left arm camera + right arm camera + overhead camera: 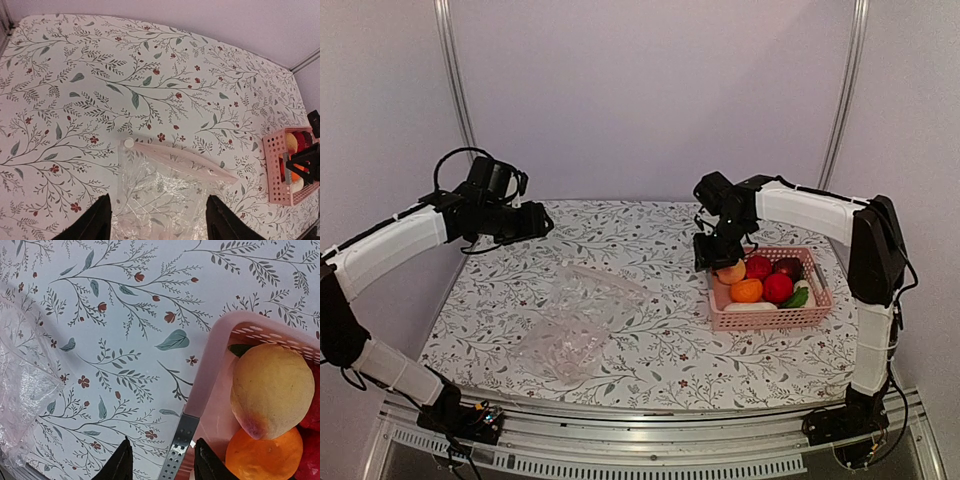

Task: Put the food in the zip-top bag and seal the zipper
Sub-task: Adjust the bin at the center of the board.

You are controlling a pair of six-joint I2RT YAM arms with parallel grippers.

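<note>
The clear zip-top bag [575,320] lies flat and crinkled at the table's middle-left. Its pinkish zipper [180,160] runs along the far edge, with a white slider [129,143] at the left end. The food sits in the pink basket [770,322]: a yellow-tan fruit [731,271], red ones [758,266], an orange one [746,290], a dark purple one [787,267], a green piece [797,297] and a white one [752,307]. My left gripper [157,225] is open and empty, above the bag. My right gripper [162,465] is open and empty, over the basket's left rim [210,370], beside the yellow-tan fruit [270,390].
A perforated metal strip [177,447] shows between my right fingers by the basket wall. The bag's edge [25,385] is at the left of the right wrist view. The basket [280,170] is at the right edge of the left wrist view. Walls and frame posts ring the table.
</note>
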